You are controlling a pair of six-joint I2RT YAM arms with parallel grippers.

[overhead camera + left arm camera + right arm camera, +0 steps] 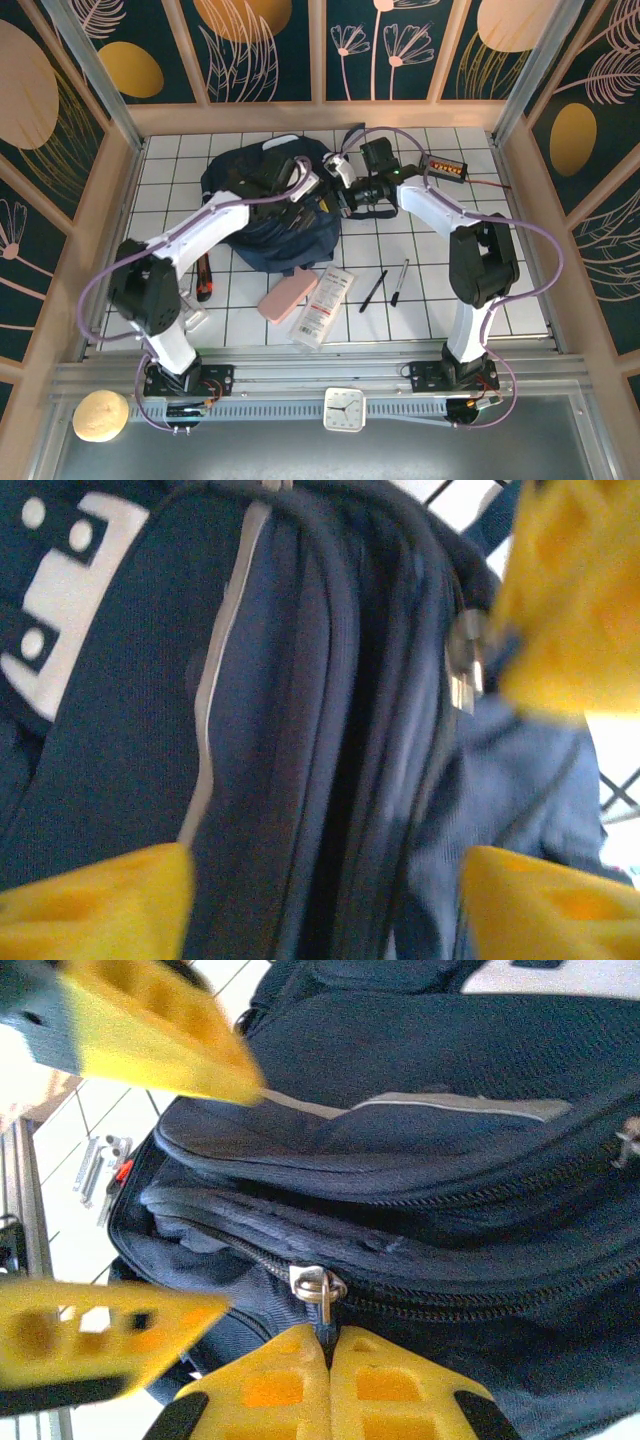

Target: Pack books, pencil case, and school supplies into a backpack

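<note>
Tiled table [170, 170], floral walls [260, 50], left hand [325, 870] spread wide over backpack [235, 170], right hand [328, 1345] pinching zipper pull [318, 1288]

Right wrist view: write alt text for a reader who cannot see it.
The right gripper, yellow fingers together, pinches the metal zipper pull of the navy backpack, which looks unzipped to the pull's left. The left gripper stands open at the picture's left, one finger high, one low.

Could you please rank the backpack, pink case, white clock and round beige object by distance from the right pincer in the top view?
1. Backpack, its zipper pull in the right pincer.
2. Pink case, on the tiles, leftward.
3. White clock, front rail, centre.
4. Round beige object, front-left corner.
</note>
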